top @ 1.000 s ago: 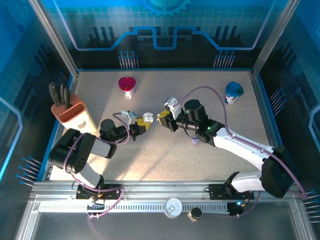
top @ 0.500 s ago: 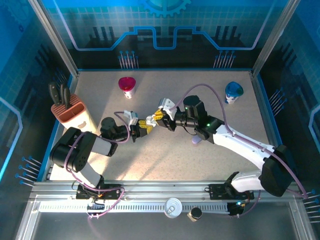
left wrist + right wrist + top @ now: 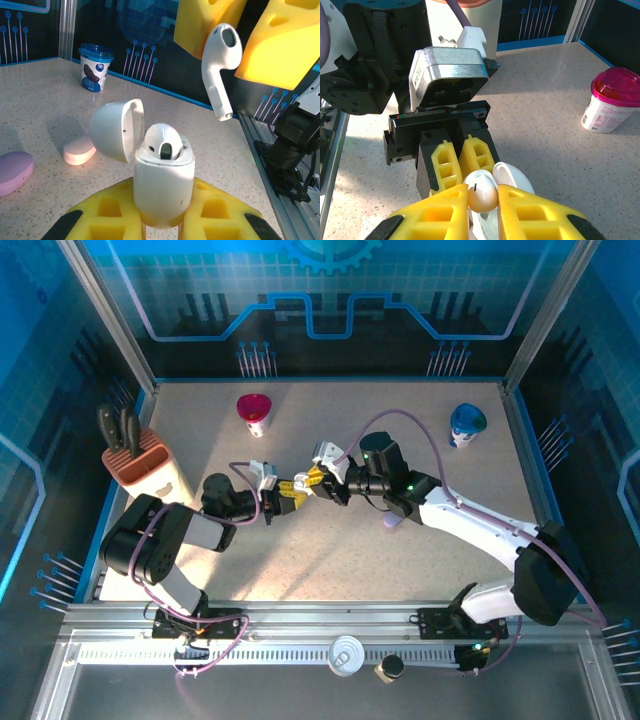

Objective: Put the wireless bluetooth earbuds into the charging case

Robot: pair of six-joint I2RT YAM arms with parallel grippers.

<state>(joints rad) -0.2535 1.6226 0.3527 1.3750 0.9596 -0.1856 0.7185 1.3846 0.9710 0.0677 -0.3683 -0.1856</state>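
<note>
My left gripper point(image 3: 162, 202) is shut on a white charging case point(image 3: 162, 180), held upright with its lid point(image 3: 117, 131) flipped open to the left. One white earbud point(image 3: 163, 142) sits in a slot of the case. My right gripper point(image 3: 482, 200) is shut on a second white earbud point(image 3: 482, 191). In the left wrist view this earbud point(image 3: 220, 70) hangs stem down, above and to the right of the case and clear of it. In the top view the left gripper point(image 3: 287, 496) and right gripper point(image 3: 316, 478) meet tip to tip at mid-table.
A pink oval case point(image 3: 79, 150) and a purple one point(image 3: 14, 172) lie on the table under my right arm. A blue cup point(image 3: 466, 424) stands back right, a pink cup point(image 3: 254, 412) back left, and a knife block point(image 3: 140, 465) at the left edge.
My right gripper has moved left with the earbud to just above the case. My left gripper has shifted slightly right, so the two now meet.
</note>
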